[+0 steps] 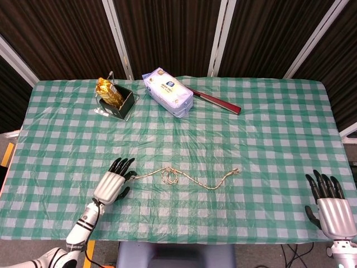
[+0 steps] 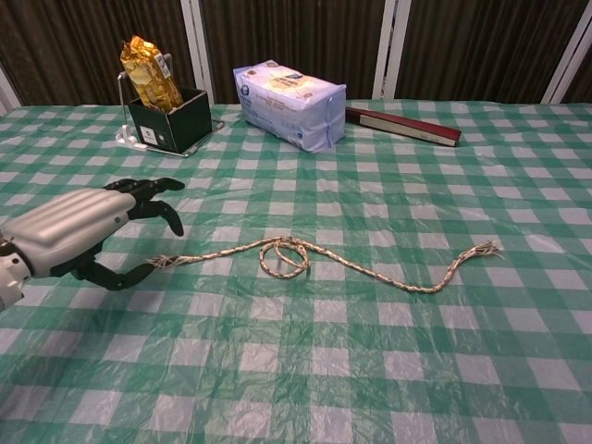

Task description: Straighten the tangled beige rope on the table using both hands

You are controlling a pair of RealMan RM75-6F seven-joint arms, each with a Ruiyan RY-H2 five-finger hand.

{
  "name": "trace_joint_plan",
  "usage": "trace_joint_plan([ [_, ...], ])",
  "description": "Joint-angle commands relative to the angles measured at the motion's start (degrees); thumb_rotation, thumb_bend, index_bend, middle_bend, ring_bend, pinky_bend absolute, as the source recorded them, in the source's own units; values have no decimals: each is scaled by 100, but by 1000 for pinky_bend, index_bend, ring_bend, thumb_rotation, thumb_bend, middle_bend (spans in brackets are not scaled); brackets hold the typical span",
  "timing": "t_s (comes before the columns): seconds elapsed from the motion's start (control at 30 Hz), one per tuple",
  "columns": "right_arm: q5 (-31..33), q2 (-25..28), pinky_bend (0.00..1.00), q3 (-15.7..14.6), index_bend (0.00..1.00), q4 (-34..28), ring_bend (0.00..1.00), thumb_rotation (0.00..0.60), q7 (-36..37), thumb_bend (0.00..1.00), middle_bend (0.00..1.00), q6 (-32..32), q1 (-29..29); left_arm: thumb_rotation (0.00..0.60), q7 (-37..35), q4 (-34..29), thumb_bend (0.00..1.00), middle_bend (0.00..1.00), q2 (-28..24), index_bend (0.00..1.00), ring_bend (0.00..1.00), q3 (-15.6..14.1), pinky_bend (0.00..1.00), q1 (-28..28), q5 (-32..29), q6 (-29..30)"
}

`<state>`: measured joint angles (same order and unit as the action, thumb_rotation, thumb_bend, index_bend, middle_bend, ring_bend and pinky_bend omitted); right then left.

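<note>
Beige rope [image 1: 192, 177] lay across the near middle of the green checked table [image 1: 262, 128], a small loop still coiled toward its left end.

The left hand [image 1: 113, 183] sat at the rope's frayed left tip, thumb and dark fingers [image 2: 153, 196] apart around it; whether they touched it could not be told. The right hand [image 1: 329, 200] hovered well apart at the near right edge, fingers spread, holding nothing. Farther back stood a black box [image 1: 120, 102] with a gold packet [image 1: 108, 91], a tissue pack [image 1: 168, 92] and a red book [image 1: 217, 101].
</note>
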<state>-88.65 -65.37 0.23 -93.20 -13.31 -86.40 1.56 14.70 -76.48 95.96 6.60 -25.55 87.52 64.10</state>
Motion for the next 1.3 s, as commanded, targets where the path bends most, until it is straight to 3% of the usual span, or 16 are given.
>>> trace_joint_plan([
  [0.03,12,3,0,-6,0,3,0,600,2,428,0,37,-18,600,-69,460,414,0,398,384,0,147,55,-135,-126,117],
  [0.33,20,89,0,6,0,-16,0,600,163,428,0,-33,-1,600,-130,1187,411,0,838,429,0,102,64,-281,-142,252],
  [1.3,56,75,0,-5,0,0,0,600,146,428,0,-8,-24,600,-87,1673,407,27,1100,546,0,-47,84,-443,-479,92],
])
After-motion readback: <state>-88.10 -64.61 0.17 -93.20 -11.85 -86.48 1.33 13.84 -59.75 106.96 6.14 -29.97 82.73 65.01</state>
